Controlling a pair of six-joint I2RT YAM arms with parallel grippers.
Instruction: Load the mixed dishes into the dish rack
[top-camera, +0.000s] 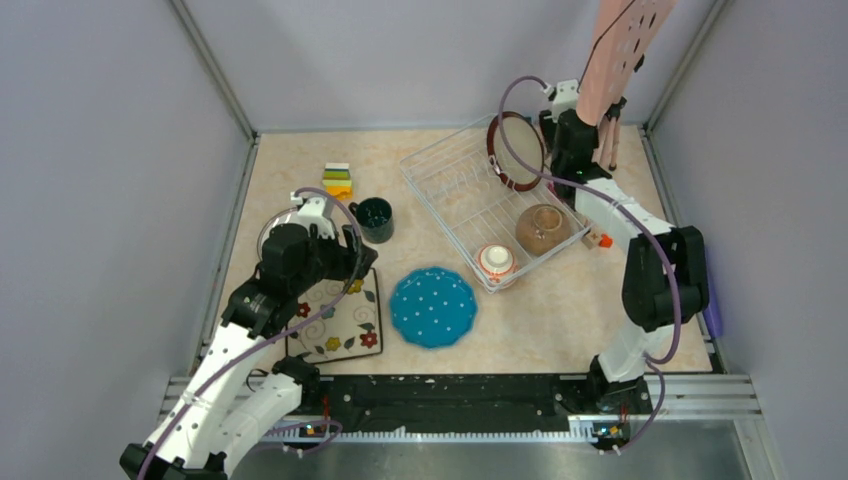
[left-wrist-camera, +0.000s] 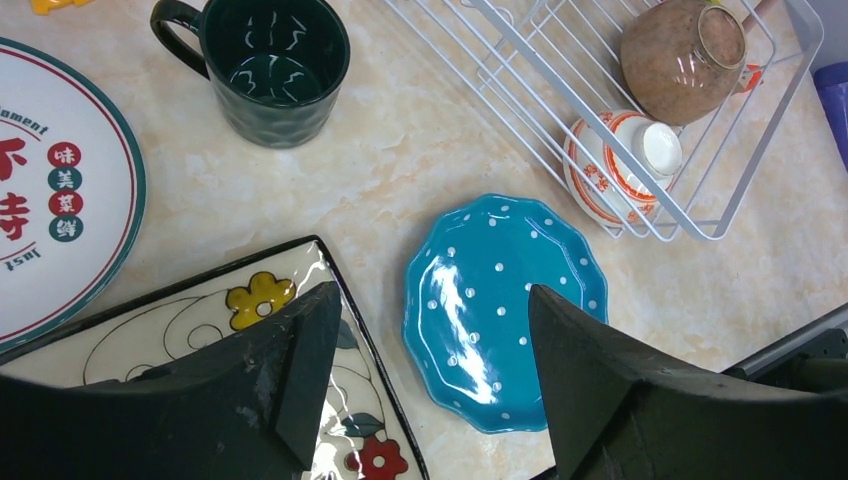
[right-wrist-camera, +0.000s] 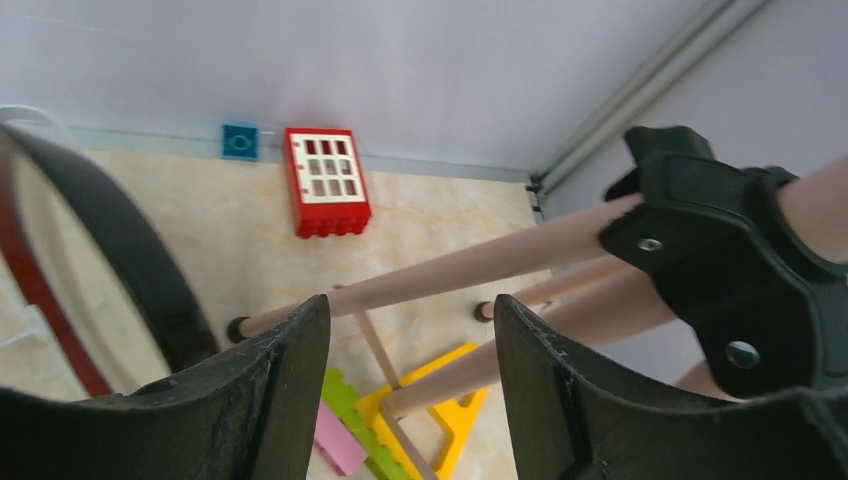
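The white wire dish rack (top-camera: 447, 188) holds the red-rimmed cream plate (top-camera: 513, 152) on edge, the brown bowl (top-camera: 543, 229) and the orange bowl (top-camera: 496, 262). On the table lie the blue white-dotted plate (top-camera: 432, 307), the square floral plate (top-camera: 342, 322), the teal mug (top-camera: 375, 218) and the white red-marked plate (left-wrist-camera: 50, 190). My left gripper (left-wrist-camera: 430, 300) is open and empty, above the gap between the floral plate (left-wrist-camera: 200, 310) and the blue plate (left-wrist-camera: 500, 300). My right gripper (right-wrist-camera: 410, 310) is open and empty behind the rack, with the red-rimmed plate (right-wrist-camera: 140, 270) just to its left.
A stack of coloured blocks (top-camera: 338, 180) sits behind the mug. A red toy cube (top-camera: 598, 240) lies right of the rack. Wooden tripod legs (right-wrist-camera: 450, 270), a red window block (right-wrist-camera: 325, 180) and a yellow triangle piece (right-wrist-camera: 440, 410) stand at the back right corner. Walls enclose the table.
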